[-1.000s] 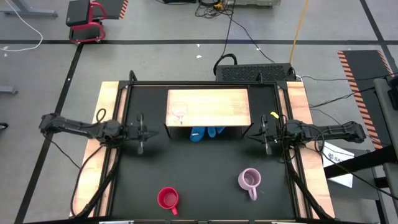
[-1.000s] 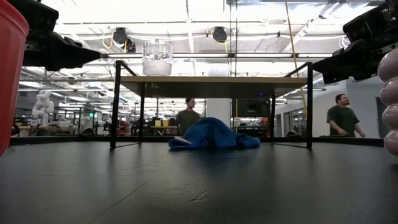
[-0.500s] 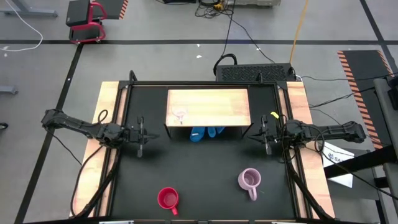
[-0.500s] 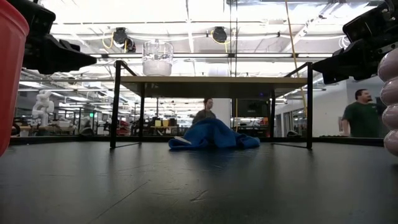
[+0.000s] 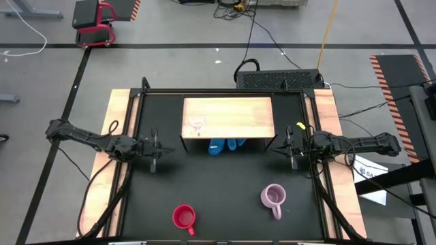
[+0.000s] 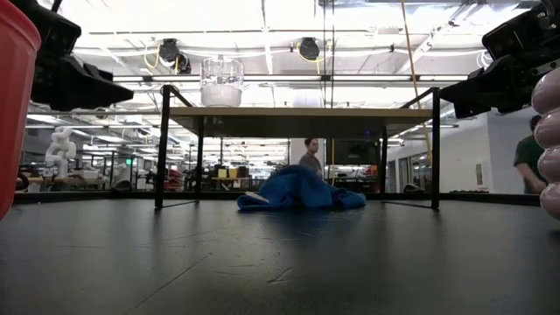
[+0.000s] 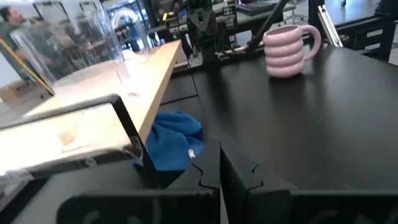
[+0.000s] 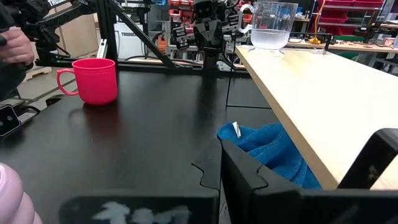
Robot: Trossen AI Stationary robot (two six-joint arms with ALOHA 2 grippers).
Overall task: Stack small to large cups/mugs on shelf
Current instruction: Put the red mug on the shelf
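Note:
The clear glass cup (image 5: 197,125) stands on its base on the left part of the shelf's wooden top (image 5: 238,116); it also shows in the low view (image 6: 221,81). The red mug (image 5: 184,218) and the lilac mug (image 5: 274,197) stand on the black tabletop near the front. My left gripper (image 5: 153,148) hovers left of the shelf, shut and empty, as the left wrist view (image 7: 219,152) shows. My right gripper (image 5: 291,146) hovers right of the shelf, shut and empty, as the right wrist view (image 8: 221,155) shows.
A blue cloth (image 5: 225,145) lies on the table under the shelf. The shelf's black legs (image 6: 163,144) stand between the grippers and the cloth. Wooden side boards (image 5: 119,109) flank the black tabletop. People move in the room behind the table.
My left gripper has moved a little toward the table's near edge and dipped slightly, staying shut. The cups and the right arm have kept still. A person has walked across the room behind the table.

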